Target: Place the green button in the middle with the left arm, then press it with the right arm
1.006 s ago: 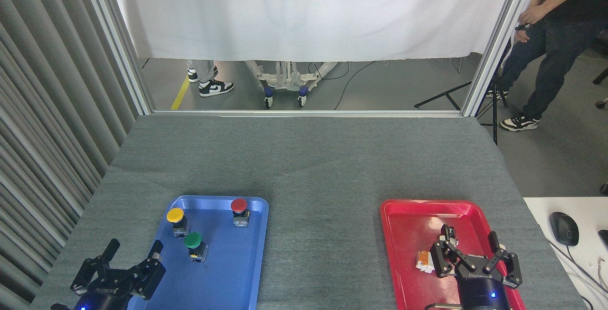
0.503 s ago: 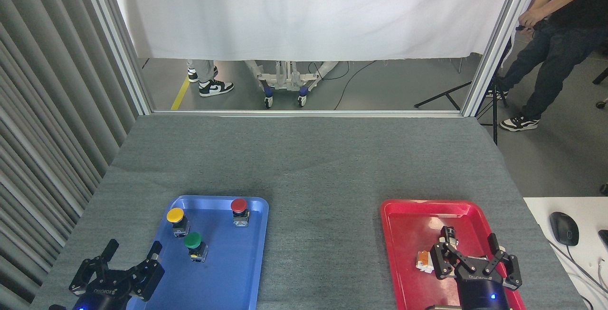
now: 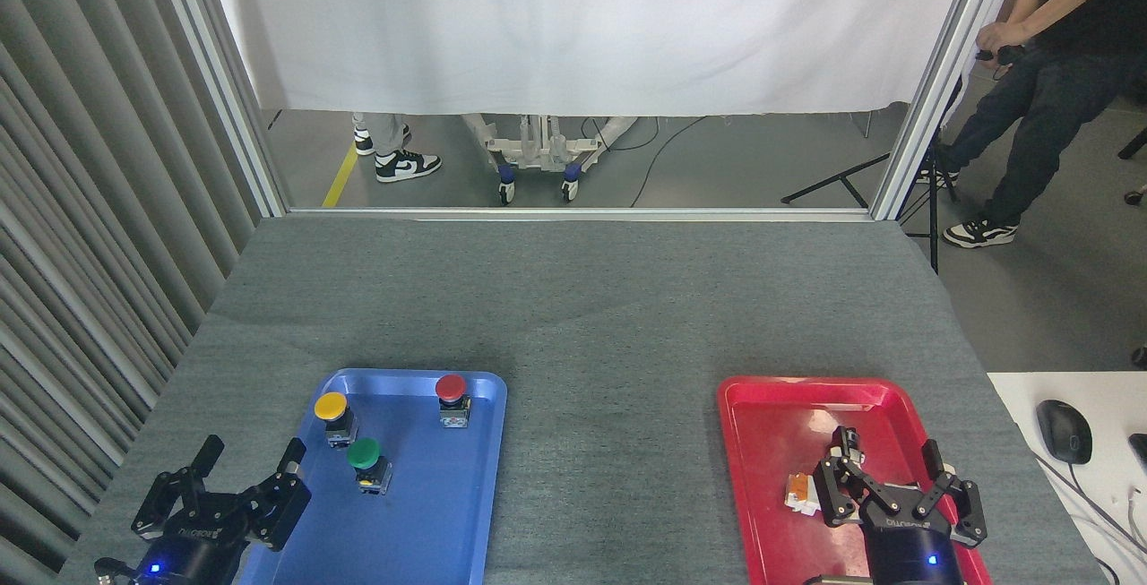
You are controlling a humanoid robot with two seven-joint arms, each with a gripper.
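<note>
The green button [image 3: 365,460] stands upright in the blue tray [image 3: 448,513], between a yellow-capped button [image 3: 332,415] and a red-capped button [image 3: 452,397]. My left gripper [image 3: 251,462] is open at the tray's near left corner, below and left of the green button, apart from it. The middle [image 3: 609,442], bare dark grey cloth, lies between the two trays. My right gripper [image 3: 887,464] is open over the red tray [image 3: 771,424], holding nothing.
A small orange and white part [image 3: 800,493] lies in the red tray beside my right gripper. A white desk with a computer mouse [image 3: 1064,431] stands to the right. A person [image 3: 1048,74] stands beyond the table's far right corner. A grey curtain hangs on the left.
My left gripper has shifted slightly left and up. My right gripper has not moved. The buttons have not moved. The person at the far right changed stance.
</note>
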